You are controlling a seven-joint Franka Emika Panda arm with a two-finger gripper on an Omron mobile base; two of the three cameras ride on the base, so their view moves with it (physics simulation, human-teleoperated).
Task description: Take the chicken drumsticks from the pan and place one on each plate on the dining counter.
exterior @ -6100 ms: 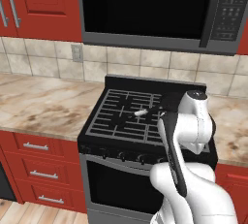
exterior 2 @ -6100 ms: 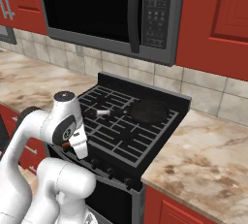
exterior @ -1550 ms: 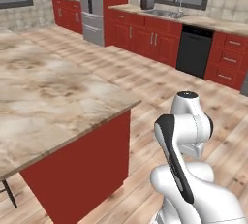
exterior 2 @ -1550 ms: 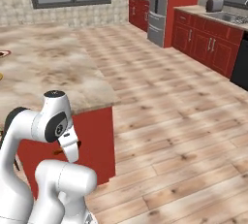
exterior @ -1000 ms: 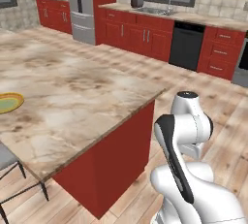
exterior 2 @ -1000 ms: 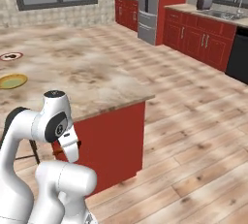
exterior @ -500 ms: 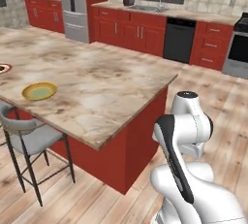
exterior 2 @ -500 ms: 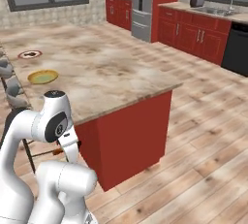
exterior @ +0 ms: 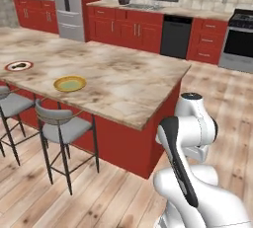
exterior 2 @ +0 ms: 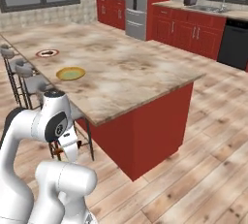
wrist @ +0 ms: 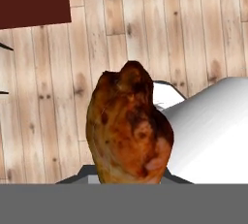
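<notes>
Pincer clamped tight on a chicken drumstick, and the hand view has it right up close: orange-brown, glossy, with darker charred patches. Its long axis runs along the gripper, thick end bulging away from the hand toward the plank floor below; the bone end sits down at the fingers, too hidden to make out. In the right base view a speck of orange-brown peeks out low beside the arm, held over the floor and short of the dining counter.

Out to the counter now: a long beige-brown marbled top on a red base. The yellow plate lies flat near the stool-side edge, bare. Farther along that same edge, toward the counter's far end, sits the red-rimmed white plate with a small dark thing on it, too small to identify. Grey-cushioned stools on black legs stand tucked against that edge.

Around the room: pale wooden boards underfoot, red cabinets along the back wall, a black dishwasher, a steel fridge, a window over the sink. No writing or labels are readable anywhere.
</notes>
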